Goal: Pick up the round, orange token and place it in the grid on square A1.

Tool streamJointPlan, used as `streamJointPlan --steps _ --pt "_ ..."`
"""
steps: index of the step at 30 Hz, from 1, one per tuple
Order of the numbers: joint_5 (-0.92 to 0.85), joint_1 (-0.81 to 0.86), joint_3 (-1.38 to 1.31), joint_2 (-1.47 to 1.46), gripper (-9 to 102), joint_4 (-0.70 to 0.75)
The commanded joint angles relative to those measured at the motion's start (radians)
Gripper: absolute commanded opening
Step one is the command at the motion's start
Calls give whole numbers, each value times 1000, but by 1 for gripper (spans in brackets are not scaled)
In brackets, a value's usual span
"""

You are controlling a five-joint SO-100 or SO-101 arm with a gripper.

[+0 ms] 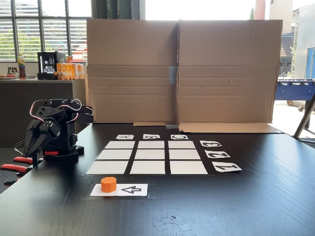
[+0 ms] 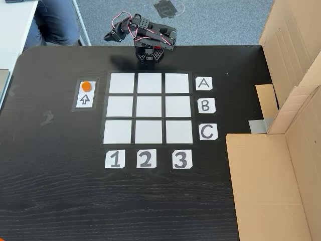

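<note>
Orange token waits on its arrow card; arm folded, nothing grasped.

Round, orange token (image 2: 87,86) sits on the white arrow card (image 2: 86,99), just off the grid (image 2: 149,107) at its 9 o'clock in the top-down fixed view, with square A1 (image 2: 122,83) the nearest cell, at the token's 3 o'clock. The hand (image 1: 30,143) hangs folded near the arm's base at the bench (image 2: 60,191) edge, holding nothing; its fingers are shut. Likely risks: the stubby token could squirt sideways or tip if the fingers close off-centre, and identical white cells invite a drop into the wrong square, or on a black gap.
</note>
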Motion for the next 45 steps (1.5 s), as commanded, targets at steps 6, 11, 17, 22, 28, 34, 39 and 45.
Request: streamJointPlan --steps 6,11,17,22,28,34,39,45 --pt "-9 38 2 11 0 -123" --pt "-11 55 -6 -32 0 -216" --pt "-31 57 -26 -347 0 -572" --pt "-25 44 -106 -606 1 -769" --pt "14 28 -222 -785 5 -712" --pt "29 -21 -575 -999 10 -204" --pt "66 -89 -822 -1163 10 60" --pt "74 -172 -1111 -1368 13 301"
